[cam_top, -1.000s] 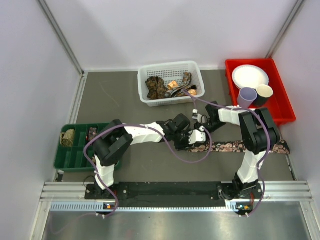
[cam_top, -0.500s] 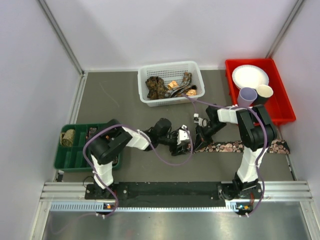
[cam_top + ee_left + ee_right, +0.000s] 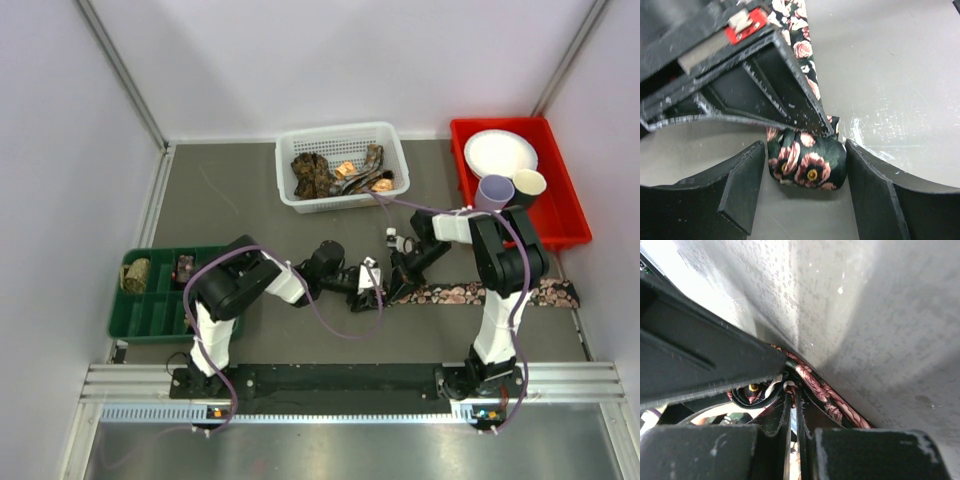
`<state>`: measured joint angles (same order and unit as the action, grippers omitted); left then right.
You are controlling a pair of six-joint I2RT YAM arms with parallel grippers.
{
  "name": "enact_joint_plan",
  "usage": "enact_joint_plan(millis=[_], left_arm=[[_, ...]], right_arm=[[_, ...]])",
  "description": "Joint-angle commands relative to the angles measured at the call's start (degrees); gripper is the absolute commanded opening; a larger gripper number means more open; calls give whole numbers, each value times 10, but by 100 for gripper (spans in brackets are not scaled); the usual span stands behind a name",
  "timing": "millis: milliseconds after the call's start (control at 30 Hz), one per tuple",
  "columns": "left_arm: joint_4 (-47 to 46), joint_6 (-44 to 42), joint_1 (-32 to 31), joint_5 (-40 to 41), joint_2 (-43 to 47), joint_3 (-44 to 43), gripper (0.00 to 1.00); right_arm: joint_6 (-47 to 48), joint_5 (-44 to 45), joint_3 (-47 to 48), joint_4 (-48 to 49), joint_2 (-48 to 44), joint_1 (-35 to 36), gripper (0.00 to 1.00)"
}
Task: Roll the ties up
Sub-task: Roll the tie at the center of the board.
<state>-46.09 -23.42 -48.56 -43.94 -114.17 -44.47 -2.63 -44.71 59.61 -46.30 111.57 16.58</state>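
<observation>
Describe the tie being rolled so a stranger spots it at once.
Look at the grey table, on the near side of the red bin. A dark, pink-flowered necktie stretches flat leftward. Unlike the ties heaped in the white basket, it lies stretched out with one end coiled.

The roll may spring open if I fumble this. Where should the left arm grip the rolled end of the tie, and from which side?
I'd grip the rolled end across its two open sides, coming from the side opposite the flat tail. The left gripper straddles it with jaws open, and the right gripper occupies the tail side.
</observation>
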Motion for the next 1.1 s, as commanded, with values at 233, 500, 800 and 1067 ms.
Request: enact_joint_plan(millis=[233,500,800,1067], left_arm=[[209,-164,-11,14,7,-67,47],[286,-156,-11,46,6,-63,22],[273,-99,7,55,5,-35,17],[241,-15,40,42,20,-37,18]], right_arm=[[25,59,11,39,30,6,0],[83,12,39,-26,-30,-1,16],[55,33,30,-6,-90,-43,26],[39,137,10,40,-38,-15,14]])
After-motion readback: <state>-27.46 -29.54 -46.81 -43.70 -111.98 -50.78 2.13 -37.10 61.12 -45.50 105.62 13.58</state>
